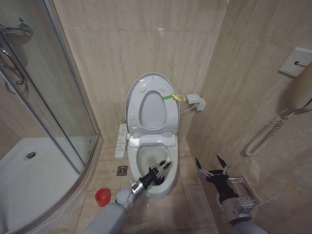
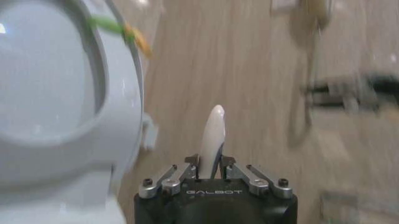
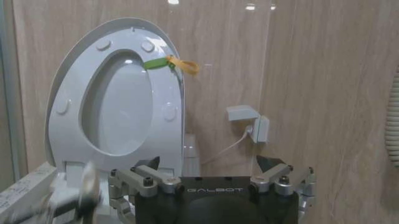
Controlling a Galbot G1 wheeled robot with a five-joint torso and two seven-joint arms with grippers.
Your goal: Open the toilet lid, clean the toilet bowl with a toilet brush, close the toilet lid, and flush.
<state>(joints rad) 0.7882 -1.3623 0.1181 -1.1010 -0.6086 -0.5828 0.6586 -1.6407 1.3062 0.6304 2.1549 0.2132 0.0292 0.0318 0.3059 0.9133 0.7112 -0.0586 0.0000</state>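
The shower enclosure (image 1: 44, 122), with its glass door and white tray, fills the robot's left side, and tan tiled walls (image 1: 146, 44) close in the corner where the toilet stands. The toilet lid (image 1: 151, 105) is raised upright against the back wall together with the seat ring, a green-and-yellow strap (image 1: 173, 97) at its rim on the robot's right; the right wrist view shows the small bumpers on its underside. Below it the toilet bowl (image 1: 153, 163) lies open. The left gripper (image 1: 157, 173) reaches over the front part of the bowl, its fingers closed on the pale handle of the toilet brush (image 2: 212, 135); in the left wrist view the handle stands straight out from between the fingers, with the raised lid off to one side. The brush's working end cannot be made out inside the bowl. The right gripper (image 1: 212, 168) hovers over the floor just to the robot's right of the bowl, apart from it, its fingers spread wide and holding nothing; its wrist camera looks at the raised lid and at a small white box (image 3: 249, 122) on the wall with a cord. On the floor tiles to the left of the bowl sits the brush's red holder (image 1: 102, 197), near a floor drain (image 1: 122, 170).
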